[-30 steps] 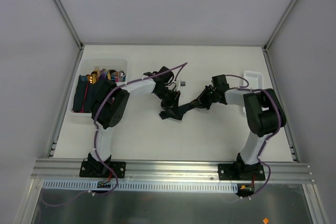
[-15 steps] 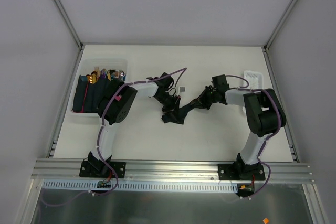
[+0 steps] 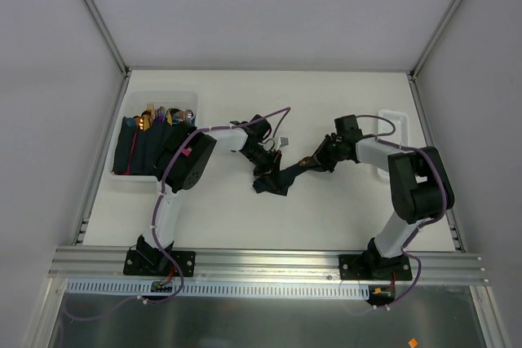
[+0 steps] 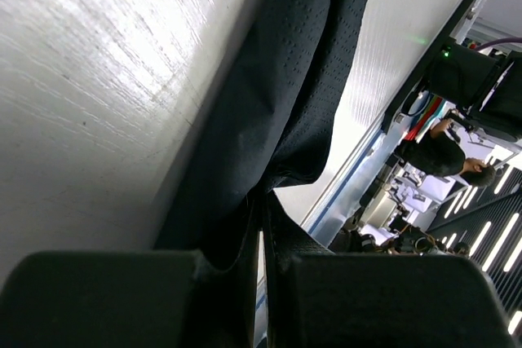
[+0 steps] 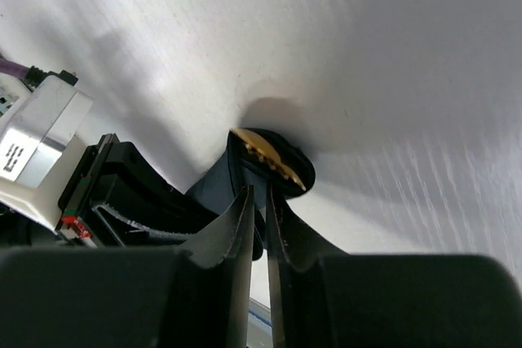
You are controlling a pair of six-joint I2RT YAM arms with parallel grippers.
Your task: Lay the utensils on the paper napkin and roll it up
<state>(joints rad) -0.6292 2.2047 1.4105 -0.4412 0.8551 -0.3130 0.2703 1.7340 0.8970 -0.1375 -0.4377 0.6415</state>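
The dark navy paper napkin (image 3: pixel 274 178) lies crumpled and partly rolled at the table's middle, stretched between both grippers. My left gripper (image 3: pixel 264 159) is shut on its left part. In the left wrist view the napkin (image 4: pixel 302 79) hangs from the closed left gripper (image 4: pixel 263 201) onto the white table. My right gripper (image 3: pixel 313 162) is shut on the napkin's right end. In the right wrist view the gold head of a utensil (image 5: pixel 271 158) pokes from the rolled napkin end (image 5: pixel 218 181), just past my right gripper (image 5: pixel 258 193). The rest of the utensils are hidden inside the napkin.
A white bin (image 3: pixel 130 178) at the left holds dark folded napkins (image 3: pixel 134 148) and several pieces of cutlery (image 3: pixel 167 113). A small white tray (image 3: pixel 393 117) sits at the right, behind the right arm. Grey walls enclose the table.
The left gripper has drawn a little toward the near side with the napkin held between both grippers. The left wrist has tucked in closer, and the right arm's elbow has swung right.
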